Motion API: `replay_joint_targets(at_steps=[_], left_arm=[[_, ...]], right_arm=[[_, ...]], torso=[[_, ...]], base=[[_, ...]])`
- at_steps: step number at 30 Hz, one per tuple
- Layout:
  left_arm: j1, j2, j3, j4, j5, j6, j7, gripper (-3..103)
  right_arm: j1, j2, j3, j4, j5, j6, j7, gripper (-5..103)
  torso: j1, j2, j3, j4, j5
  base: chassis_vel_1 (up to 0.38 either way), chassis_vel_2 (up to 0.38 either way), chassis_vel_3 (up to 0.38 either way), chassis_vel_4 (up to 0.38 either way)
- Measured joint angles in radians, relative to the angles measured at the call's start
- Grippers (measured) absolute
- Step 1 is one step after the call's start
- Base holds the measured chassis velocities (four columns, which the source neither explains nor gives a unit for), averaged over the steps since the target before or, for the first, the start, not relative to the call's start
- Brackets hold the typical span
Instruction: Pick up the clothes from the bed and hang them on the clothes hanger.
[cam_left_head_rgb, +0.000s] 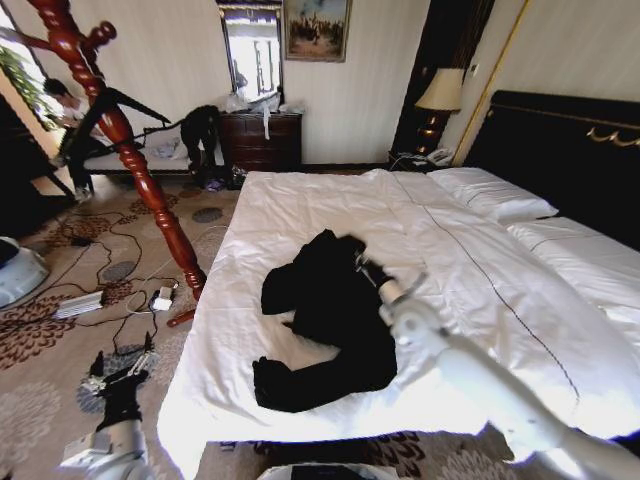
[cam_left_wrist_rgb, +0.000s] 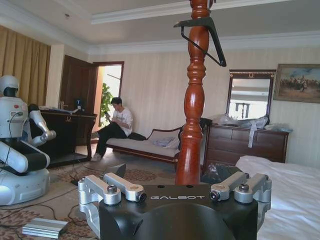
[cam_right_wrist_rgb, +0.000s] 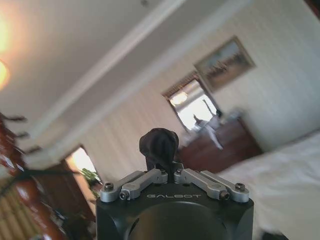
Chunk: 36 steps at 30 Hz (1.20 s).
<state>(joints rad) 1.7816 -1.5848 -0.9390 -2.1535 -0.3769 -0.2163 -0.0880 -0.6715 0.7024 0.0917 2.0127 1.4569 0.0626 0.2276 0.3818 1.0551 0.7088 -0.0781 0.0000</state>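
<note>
While right gripper (cam_left_head_rgb: 362, 262) pinches small fold of clothes (cam_left_head_rgb: 325, 320), fingers closed on bunched black fabric, bulk of jacket lies mid-bed (cam_left_head_rgb: 480, 290) toward foot edge. Risk: thin pinch slips under garment weight, or sleeves drag duvet. Left gripper (cam_left_head_rgb: 122, 372) idle, spread wide, low beside bed. Clothes hanger (cam_left_wrist_rgb: 202, 37) up on wooden post.

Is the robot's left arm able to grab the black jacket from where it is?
Probably not yet: the left gripper hangs low beside the bed, apart from the jacket, which the right gripper already pinches.
</note>
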Motion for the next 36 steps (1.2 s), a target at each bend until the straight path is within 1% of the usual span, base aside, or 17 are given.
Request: replay_joint_targets(at_steps=[3, 5, 7, 9, 11, 12, 14, 17, 18, 21, 23, 24, 26, 28, 29, 33, 36], left_arm=[[-0.009, 0.001, 0.008, 0.001, -0.009, 0.001, -0.002, 100], [-0.010, 0.002, 0.010, 0.000, -0.011, 0.002, -0.003, 100], [-0.013, 0.009, 0.016, -0.014, -0.024, 0.004, -0.003, 100], [-0.014, 0.013, 0.019, -0.023, -0.034, 0.005, 0.000, 100], [-0.009, 0.031, 0.031, -0.051, -0.073, 0.006, 0.016, 100], [-0.009, 0.031, 0.031, -0.051, -0.073, 0.006, 0.016, 100], [0.003, 0.068, 0.047, -0.084, -0.121, 0.007, 0.048, 100], [-0.004, 0.146, 0.058, -0.106, -0.129, 0.006, 0.094, 100], [-0.004, 0.146, 0.058, -0.106, -0.129, 0.006, 0.094, 100], [-0.043, 0.302, 0.069, -0.129, -0.161, 0.023, 0.149, 100], [-0.061, 0.368, 0.077, -0.130, -0.181, 0.034, 0.174, 100], [-0.061, 0.368, 0.077, -0.130, -0.181, 0.034, 0.174, 100], [-0.119, 0.483, 0.104, -0.109, -0.228, 0.060, 0.209, 100], [-0.193, 0.556, 0.140, -0.092, -0.302, 0.100, 0.213, 100], [-0.193, 0.556, 0.140, -0.092, -0.302, 0.100, 0.213, 100], [-0.311, 0.657, 0.202, -0.089, -0.452, 0.160, 0.195, 100], [-0.340, 0.693, 0.219, -0.092, -0.496, 0.172, 0.197, 100]], right_arm=[[0.103, -0.055, 0.007, 0.043, 0.107, 0.005, -0.020, 0], [0.135, -0.068, 0.002, 0.051, 0.137, 0.005, -0.025, 0], [0.260, -0.085, -0.033, 0.065, 0.222, 0.000, -0.030, 0], [0.319, -0.084, -0.053, 0.070, 0.253, -0.003, -0.029, 0], [0.459, -0.062, -0.105, 0.075, 0.306, -0.006, -0.019, 0], [0.459, -0.062, -0.105, 0.075, 0.306, -0.006, -0.019, 0], [0.561, -0.017, -0.155, 0.076, 0.346, -0.010, 0.006, 0], [0.655, 0.046, -0.213, 0.076, 0.372, -0.011, 0.042, 0], [0.655, 0.046, -0.213, 0.076, 0.372, -0.011, 0.042, 0], [0.740, 0.112, -0.292, 0.082, 0.375, -0.011, 0.058, 0], [0.763, 0.135, -0.321, 0.082, 0.373, -0.010, 0.061, 0], [0.763, 0.135, -0.321, 0.082, 0.373, -0.010, 0.061, 0], [0.806, 0.181, -0.376, 0.058, 0.360, -0.009, 0.062, 0], [0.834, 0.218, -0.419, 0.019, 0.342, -0.006, 0.061, 0], [0.834, 0.218, -0.419, 0.019, 0.342, -0.006, 0.061, 0], [0.864, 0.272, -0.475, -0.054, 0.312, -0.003, 0.060, 0], [0.872, 0.291, -0.489, -0.079, 0.297, -0.003, 0.060, 0]], torso=[[0.000, 0.000, 0.000, 0.0003, 0.0000], [0.000, 0.000, 0.000, 0.0003, 0.0000], [0.000, 0.000, 0.000, -0.0002, 0.0003], [0.000, 0.000, 0.000, 0.0002, 0.0002], [0.000, 0.000, 0.000, 0.0005, -0.0004], [0.000, 0.000, 0.000, 0.0005, -0.0004], [0.000, 0.000, 0.000, 0.0002, -0.0002], [0.000, 0.000, 0.000, 0.0005, -0.0005], [0.000, 0.000, 0.000, 0.0005, -0.0005], [0.000, 0.000, 0.000, 0.0000, -0.0004], [0.000, 0.000, 0.000, -0.0001, -0.0003], [0.000, 0.000, 0.000, -0.0001, -0.0003], [0.000, 0.000, 0.000, 0.0000, -0.0007], [0.000, 0.000, 0.000, 0.0005, -0.0006], [0.000, 0.000, 0.000, 0.0005, -0.0006], [0.000, 0.000, 0.000, -0.0003, -0.0001], [0.000, 0.000, 0.000, 0.0002, 0.0000]], base=[[0.000, 0.000, 0.000, 0.000], [0.000, 0.000, 0.000, 0.000], [0.000, 0.000, 0.000, 0.000], [0.000, 0.000, 0.000, 0.000], [0.000, 0.000, 0.000, 0.000], [0.000, 0.000, 0.000, 0.000], [0.000, 0.000, 0.000, 0.000], [0.000, 0.000, 0.000, 0.000], [0.000, 0.000, 0.000, 0.000], [0.000, 0.000, 0.000, 0.000], [0.000, 0.000, 0.000, 0.000], [0.000, 0.000, 0.000, 0.000], [0.000, 0.000, 0.000, 0.000], [0.000, 0.000, 0.000, 0.000], [0.000, 0.000, 0.000, 0.000], [0.000, 0.000, 0.000, 0.000], [0.000, 0.000, 0.000, 0.000]])
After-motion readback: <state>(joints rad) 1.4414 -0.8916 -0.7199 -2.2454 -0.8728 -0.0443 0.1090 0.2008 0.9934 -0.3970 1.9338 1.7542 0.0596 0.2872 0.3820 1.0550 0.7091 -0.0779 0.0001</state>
